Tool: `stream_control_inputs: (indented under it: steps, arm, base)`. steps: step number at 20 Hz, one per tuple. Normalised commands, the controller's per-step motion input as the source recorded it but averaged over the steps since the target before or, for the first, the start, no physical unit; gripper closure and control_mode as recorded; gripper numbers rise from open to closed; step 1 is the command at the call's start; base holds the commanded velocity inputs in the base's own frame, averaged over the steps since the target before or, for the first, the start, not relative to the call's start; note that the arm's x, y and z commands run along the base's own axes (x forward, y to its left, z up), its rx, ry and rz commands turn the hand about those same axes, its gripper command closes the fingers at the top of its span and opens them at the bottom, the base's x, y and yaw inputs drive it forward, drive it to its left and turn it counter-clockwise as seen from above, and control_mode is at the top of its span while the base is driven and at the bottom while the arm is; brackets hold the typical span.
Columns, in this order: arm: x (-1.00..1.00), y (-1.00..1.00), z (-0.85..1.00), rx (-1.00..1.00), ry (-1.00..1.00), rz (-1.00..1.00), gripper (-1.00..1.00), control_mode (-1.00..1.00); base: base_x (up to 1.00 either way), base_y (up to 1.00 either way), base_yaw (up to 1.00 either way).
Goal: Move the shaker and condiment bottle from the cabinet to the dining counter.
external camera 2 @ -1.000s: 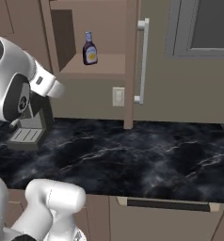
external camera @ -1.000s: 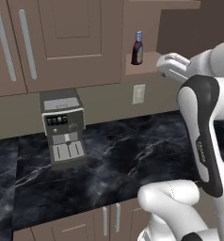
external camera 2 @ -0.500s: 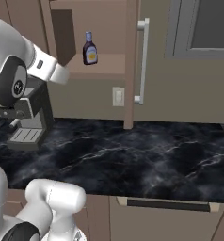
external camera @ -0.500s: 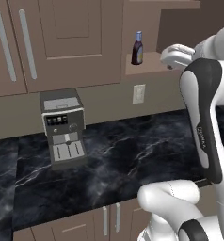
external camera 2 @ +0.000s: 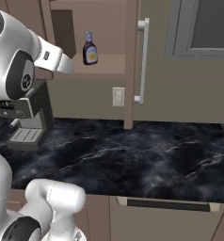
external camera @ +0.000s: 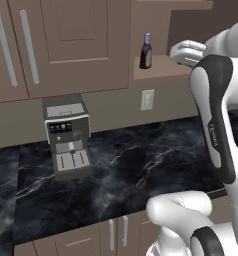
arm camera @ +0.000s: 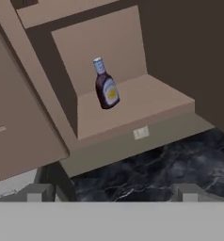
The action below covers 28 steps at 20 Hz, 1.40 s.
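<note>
**Tool open and empty, facing the bottle on the cabinet shelf**

Tool [arm camera: 111, 193] sits at the bottom of the hand view, its two fingertips spread wide with nothing between them. Above them, at the frame's upper middle, the condiment bottle [arm camera: 106, 84] stands on the bottom shelf of the open cabinet [arm camera: 132, 106], well apart from the tool. In the left base view the bottle [external camera: 146, 51] is at upper centre, left of the white arm. In the right base view it [external camera 2: 89, 48] stands at upper left, beside the open door's silver handle [external camera 2: 141, 61]. Below lies the black marble counter [external camera 2: 132, 155], with a grey coffee machine [external camera: 66, 135] on it.
</note>
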Motion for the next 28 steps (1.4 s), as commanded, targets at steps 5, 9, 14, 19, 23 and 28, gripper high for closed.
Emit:
stream_control_inputs:
  steps: [5, 9, 14, 19, 23, 28]
  arm:
    - [0.37, 0.00, 0.07, -0.04, 0.00, 0.09, -1.00, -1.00]
    - [0.47, 0.00, 0.03, -0.14, 0.00, 0.05, -1.00, -1.00]
    - [0.49, -0.01, 0.00, -0.14, 0.00, 0.02, -1.00, -1.00]
    - [0.54, 0.00, 0.00, -0.04, 0.01, 0.00, -1.00, -1.00]
    - [0.51, -0.01, 0.00, 0.00, 0.01, 0.00, -1.00, -1.00]
    - [0.44, -0.11, 0.00, 0.00, 0.02, 0.00, -1.00, -1.00]
  base:
    - [0.00, 0.00, 0.00]
    - [0.00, 0.00, 0.00]
    - [0.00, 0.00, 0.00]
    - [0.00, 0.00, 0.00]
    - [0.00, 0.00, 0.00]
    - [0.00, 0.00, 0.00]
